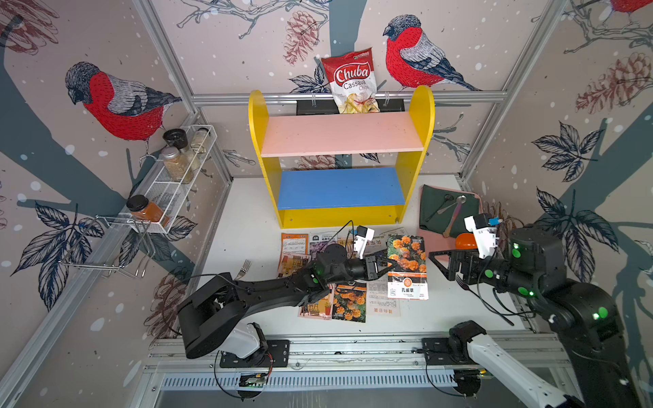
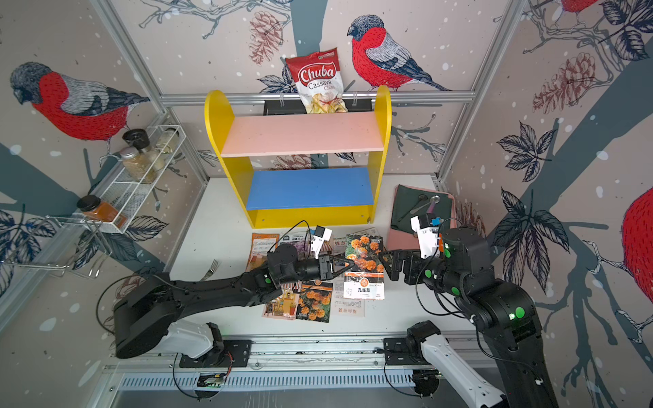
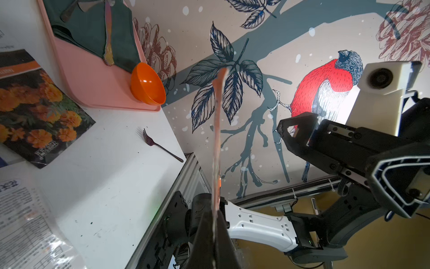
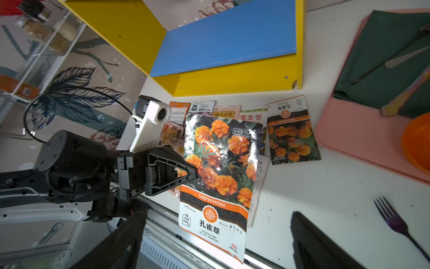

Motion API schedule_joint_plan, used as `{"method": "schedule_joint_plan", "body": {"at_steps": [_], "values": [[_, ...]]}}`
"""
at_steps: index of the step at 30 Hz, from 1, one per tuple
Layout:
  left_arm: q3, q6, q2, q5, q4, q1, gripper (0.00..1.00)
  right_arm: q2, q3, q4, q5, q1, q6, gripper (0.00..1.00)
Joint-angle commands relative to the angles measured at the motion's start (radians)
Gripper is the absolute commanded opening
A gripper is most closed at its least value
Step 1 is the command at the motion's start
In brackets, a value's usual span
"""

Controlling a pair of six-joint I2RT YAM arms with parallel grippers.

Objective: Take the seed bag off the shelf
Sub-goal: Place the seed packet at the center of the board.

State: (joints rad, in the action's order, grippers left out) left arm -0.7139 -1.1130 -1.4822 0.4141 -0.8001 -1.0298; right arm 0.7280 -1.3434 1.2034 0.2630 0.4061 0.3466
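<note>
L gripper [image 1: 388,265] pinching seed bag [image 1: 408,269], R gripper [image 1: 440,266] spread

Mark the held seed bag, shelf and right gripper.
seed bag [image 4: 221,163], right wrist view, on its marigold photo.
shelf [image 1: 341,136], in a top view, on its pink board.
right gripper [image 1: 439,266], in a top view, between fingertips.

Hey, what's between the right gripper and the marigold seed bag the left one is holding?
Nothing. In a top view the open right gripper sits just beside the seed bag, which the left gripper pinches; the gap is bare.
</note>
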Motion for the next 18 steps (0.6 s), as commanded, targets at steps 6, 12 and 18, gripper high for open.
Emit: {"method": "schedule_joint_plan", "body": {"at_steps": [6, 12, 18], "values": [[-0.055, -0.1, -0.229, -0.077, -0.126, -0.043, 0.0, 0.006, 0.016, 0.076, -0.07, 0.01, 0.029, 0.97], [-0.116, -0.151, -0.393, -0.106, -0.153, -0.066, 0.0, -0.006, 0.045, 0.069, -0.079, 0.025, 0.031, 0.97], [-0.176, -0.165, -0.489, -0.144, -0.107, -0.088, 0.0, -0.013, 0.049, 0.067, -0.084, 0.028, 0.03, 0.97]]}}
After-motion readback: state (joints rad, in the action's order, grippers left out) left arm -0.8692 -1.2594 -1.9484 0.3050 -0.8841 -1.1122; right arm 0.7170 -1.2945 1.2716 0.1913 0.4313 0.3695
